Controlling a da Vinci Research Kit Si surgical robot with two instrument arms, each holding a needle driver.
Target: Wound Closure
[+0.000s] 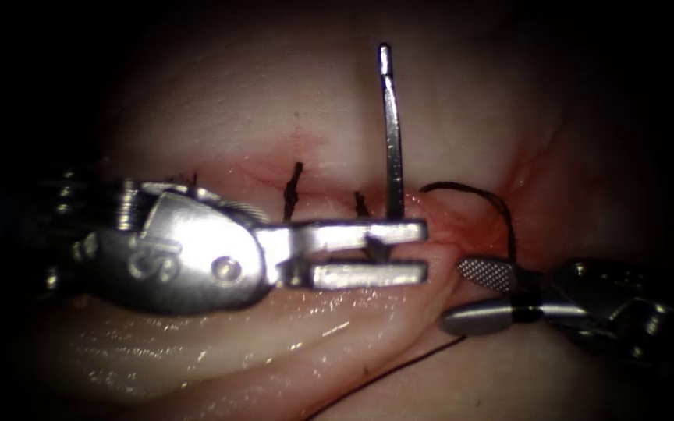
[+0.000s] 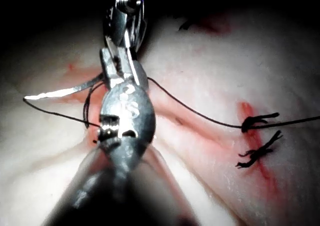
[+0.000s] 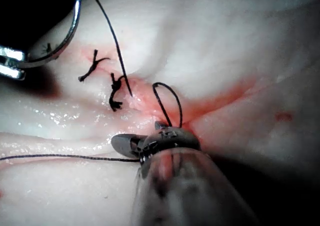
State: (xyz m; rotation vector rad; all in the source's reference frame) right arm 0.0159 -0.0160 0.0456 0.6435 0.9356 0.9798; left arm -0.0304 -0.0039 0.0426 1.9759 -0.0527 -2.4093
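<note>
Needle [image 1: 390,132]: being gripped close to one end in the closed jaws of the left tool [image 1: 423,251], rising straight up off them, crosswise to their length, thread end farthest away (whole curve clear of the tissue [image 1: 220,101]). Facing those tips from just beyond, the right tool [image 1: 455,295], jaws standing apart and, as far as can be judged, clamping nothing, with thread [image 1: 509,222] looping down past its upper jaw toward the hinge. Lying behind both tips, the cut [image 1: 259,175], two dark stitches [image 1: 293,195] sitting beside the left jaws and reddened tissue between the tools.
</note>
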